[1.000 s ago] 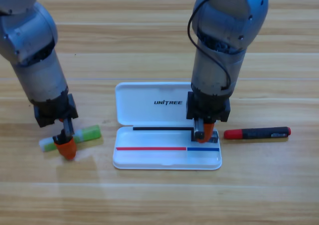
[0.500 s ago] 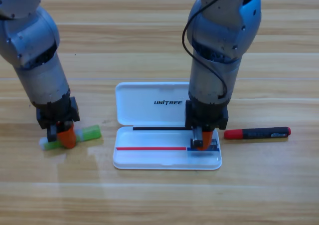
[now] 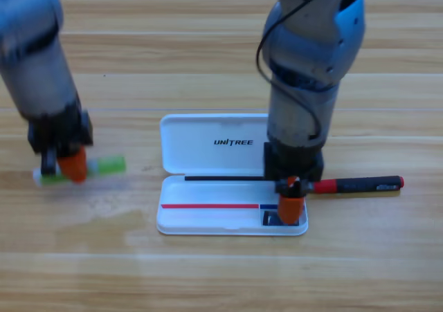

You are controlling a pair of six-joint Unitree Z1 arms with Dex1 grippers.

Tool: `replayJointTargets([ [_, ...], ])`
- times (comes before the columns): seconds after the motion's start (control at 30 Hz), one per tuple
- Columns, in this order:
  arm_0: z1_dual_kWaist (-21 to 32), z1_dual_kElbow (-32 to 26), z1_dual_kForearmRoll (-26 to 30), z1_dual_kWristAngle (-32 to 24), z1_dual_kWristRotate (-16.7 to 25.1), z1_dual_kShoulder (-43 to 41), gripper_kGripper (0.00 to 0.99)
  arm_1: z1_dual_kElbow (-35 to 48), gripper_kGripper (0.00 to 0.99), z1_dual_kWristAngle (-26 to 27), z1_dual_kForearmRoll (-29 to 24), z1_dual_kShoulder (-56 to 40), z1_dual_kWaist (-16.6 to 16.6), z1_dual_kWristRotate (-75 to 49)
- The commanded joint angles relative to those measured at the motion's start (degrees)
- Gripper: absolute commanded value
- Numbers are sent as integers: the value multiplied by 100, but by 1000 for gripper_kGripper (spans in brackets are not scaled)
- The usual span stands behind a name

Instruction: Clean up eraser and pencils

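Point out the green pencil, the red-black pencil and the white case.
green pencil point(image 3: 104, 165), high view, green barrel.
red-black pencil point(image 3: 367, 183), high view, black half.
white case point(image 3: 201, 133), high view, open lid.

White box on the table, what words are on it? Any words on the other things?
"UNITREE", in black letters on the open lid of the white case.
The red-black pencil has marks along it, too small to read.
No words show on the green pencil or the eraser.
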Motion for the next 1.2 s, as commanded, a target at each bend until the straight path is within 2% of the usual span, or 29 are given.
replayJointTargets([
  [0.03,-48,-1371,1251,102,10,-394,0,392,990,-118,582,-1464,-26,-20],
  [0.13,-302,-2136,1831,111,-78,-403,0,788,990,-110,591,-1930,-325,-20],
  [0.2,-505,-2452,2042,111,-113,-385,0,981,990,-118,591,-1956,-650,-214],
  [0.33,-970,-2619,2086,111,-228,-227,0,1096,990,-145,564,-1473,-1213,-609],
  [0.47,-1471,-2681,2059,111,-316,72,0,1052,985,-110,344,-857,-1521,-1066],
  [0.7,-2157,-2857,1963,119,-483,740,0,946,948,-92,-25,-154,-1661,-1523],
  [1.0,-2377,-3059,1708,23,-491,1487,0,964,922,40,-341,197,-1714,-1805],
  [1.1,-2385,-3050,1594,23,-491,1680,0,1008,818,66,-367,259,-1740,-1910],
  [1.17,-2377,-3032,1515,23,-491,1794,0,1043,808,93,-367,303,-1749,-1954],
  [1.2,-2377,-3032,1479,23,-491,1847,0,1069,765,101,-376,320,-1749,-1963],
])
